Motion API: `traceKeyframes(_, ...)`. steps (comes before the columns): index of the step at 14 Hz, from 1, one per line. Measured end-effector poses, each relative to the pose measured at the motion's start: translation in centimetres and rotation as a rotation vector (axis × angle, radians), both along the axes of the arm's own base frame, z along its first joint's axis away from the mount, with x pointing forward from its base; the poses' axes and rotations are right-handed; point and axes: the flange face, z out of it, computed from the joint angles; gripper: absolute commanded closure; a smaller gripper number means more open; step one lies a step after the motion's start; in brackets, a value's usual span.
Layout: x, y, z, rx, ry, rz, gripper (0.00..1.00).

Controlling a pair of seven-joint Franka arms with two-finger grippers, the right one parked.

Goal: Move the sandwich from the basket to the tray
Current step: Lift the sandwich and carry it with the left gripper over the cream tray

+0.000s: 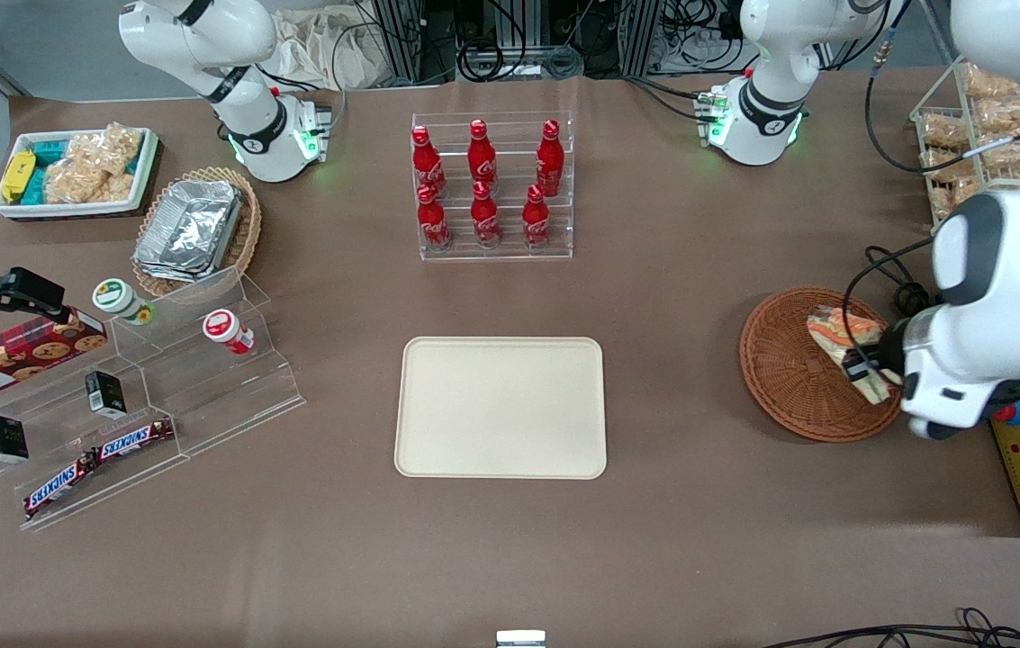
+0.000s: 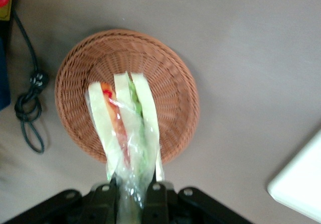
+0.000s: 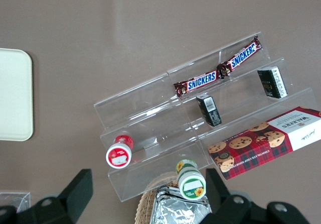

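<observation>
the claw pinches the sandwich by its narrow end, so the wedge hangs above the basket, clear of the weave for carrying toward the tray

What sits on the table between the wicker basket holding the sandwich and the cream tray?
Nothing: in the front view only bare brown tabletop separates the basket from the tray. The claw grips the sandwich over the basket.
</observation>
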Motion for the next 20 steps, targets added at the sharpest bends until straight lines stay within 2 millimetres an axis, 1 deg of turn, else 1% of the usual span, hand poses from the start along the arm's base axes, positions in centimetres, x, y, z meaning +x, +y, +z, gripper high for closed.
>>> traceKeyframes(1,0.2,-0.3,2.9,-0.026,-0.028,0.001,1.0)
traceKeyframes(2,0.4,-0.6,4.9,-0.045,-0.056,-0.011,1.0)
traceKeyframes(3,0.5,-1.1,6.0,-0.059,-0.074,-0.035,1.0)
traceKeyframes(4,0.5,-2.0,6.4,-0.068,-0.083,-0.058,1.0)
traceKeyframes(5,0.5,-2.9,6.2,-0.076,-0.081,-0.078,1.0)
traceKeyframes(6,0.6,-4.2,5.7,-0.086,-0.073,-0.103,1.0)
traceKeyframes(7,0.7,-5.9,4.9,-0.097,-0.063,-0.136,1.0)
traceKeyframes(8,0.8,-8.2,3.7,-0.103,-0.054,-0.177,1.0)
traceKeyframes(9,0.8,-11.2,2.2,-0.097,-0.048,-0.229,1.0)
traceKeyframes(11,0.4,-18.4,-1.1,-0.077,-0.065,-0.345,0.95)
traceKeyframes(12,0.0,-21.9,-2.8,-0.074,-0.082,-0.397,0.95)
traceKeyframes(13,-0.5,-25.2,-4.8,-0.078,-0.094,-0.438,0.96)
traceKeyframes(14,-1.0,-27.8,-6.8,-0.087,-0.1,-0.468,0.96)
traceKeyframes(15,-1.2,-29.8,-8.8,-0.099,-0.107,-0.491,0.96)
traceKeyframes(16,-1.4,-31.3,-10.7,-0.112,-0.113,-0.508,0.96)
traceKeyframes(17,-1.4,-32.4,-12.4,-0.122,-0.118,-0.518,0.96)
traceKeyframes(20,-1.3,-34.6,-17.6,-0.155,-0.138,-0.531,0.95)
